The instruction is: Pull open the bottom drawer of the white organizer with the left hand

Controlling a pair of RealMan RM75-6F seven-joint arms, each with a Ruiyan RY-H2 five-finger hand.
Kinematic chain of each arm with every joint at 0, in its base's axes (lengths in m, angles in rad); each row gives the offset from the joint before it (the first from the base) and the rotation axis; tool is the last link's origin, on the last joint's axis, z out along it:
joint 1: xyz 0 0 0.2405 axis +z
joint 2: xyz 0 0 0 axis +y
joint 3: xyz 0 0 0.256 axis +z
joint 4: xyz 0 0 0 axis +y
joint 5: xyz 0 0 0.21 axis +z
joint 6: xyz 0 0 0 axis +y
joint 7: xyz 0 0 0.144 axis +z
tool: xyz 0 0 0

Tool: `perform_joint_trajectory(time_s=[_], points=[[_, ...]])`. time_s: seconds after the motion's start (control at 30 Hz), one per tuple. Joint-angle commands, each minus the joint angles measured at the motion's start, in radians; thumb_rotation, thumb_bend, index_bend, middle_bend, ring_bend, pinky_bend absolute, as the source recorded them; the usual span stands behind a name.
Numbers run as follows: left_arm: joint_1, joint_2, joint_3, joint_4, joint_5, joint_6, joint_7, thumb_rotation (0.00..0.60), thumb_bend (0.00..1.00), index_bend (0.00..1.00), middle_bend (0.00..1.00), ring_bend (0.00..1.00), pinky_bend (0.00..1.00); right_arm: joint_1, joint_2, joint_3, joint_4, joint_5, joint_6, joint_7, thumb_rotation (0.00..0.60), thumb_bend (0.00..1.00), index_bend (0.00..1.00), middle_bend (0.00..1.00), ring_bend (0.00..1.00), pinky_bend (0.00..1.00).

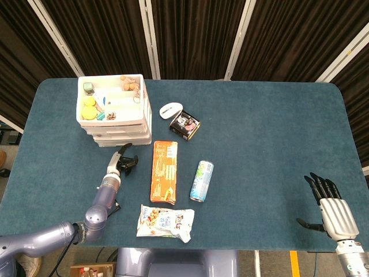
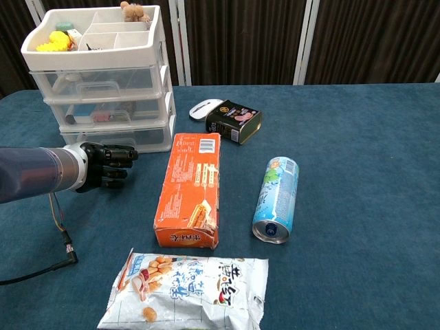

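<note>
Drawer at the bottom of the white organizer is shut, its clear front flush with the two above, at the far left of the table. Nearest the robot lies a snack bag, then an orange box and a blue can on its side. Just short of the organizer, the left hand hovers low, fingers curled loosely inward around nothing, apart from the drawer front. Beyond the box sit a dark tin and a white mouse.

Thin clear plastic like this is probably light and stiff, sliding easily, so the whole organizer may skid toward the robot if pulled hard. The likely place to take hold is the moulded lip at the middle of the drawer front, hooked from below with the fingertips; its exact shape is too faint to tell. Far off at the right near edge, the right hand rests idle, fingers spread and empty.
</note>
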Motion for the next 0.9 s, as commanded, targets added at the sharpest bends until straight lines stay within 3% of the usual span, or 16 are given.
perform_joint_trajectory(time_s=[0.03, 0.43, 0.63, 0.9], points=[[0.001, -0.004, -0.003, 0.005, 0.002, -0.001, -0.003, 0.600, 0.56, 0.11, 0.99, 0.93, 0.92, 0.000, 0.000, 0.000, -0.001, 0.000, 0.001, 0.000, 0.600, 0.10, 0.00, 0.00, 0.00, 0.00], [-0.013, -0.033, -0.027, 0.037, 0.006, -0.017, -0.009, 0.600, 0.56, 0.19, 0.99, 0.93, 0.92, 0.000, -0.001, -0.001, 0.000, 0.002, -0.001, -0.002, 0.600, 0.10, 0.00, 0.00, 0.00, 0.00], [-0.003, -0.030, -0.016, 0.013, 0.009, -0.016, -0.004, 0.600, 0.56, 0.25, 0.99, 0.93, 0.92, 0.001, 0.002, -0.001, -0.004, 0.003, -0.003, -0.001, 0.600, 0.10, 0.00, 0.00, 0.00, 0.00], [0.036, -0.004, 0.014, -0.049, 0.027, -0.015, -0.006, 0.600, 0.56, 0.26, 0.99, 0.93, 0.92, -0.001, 0.001, -0.002, -0.005, 0.005, -0.002, -0.005, 0.600, 0.10, 0.00, 0.00, 0.00, 0.00]])
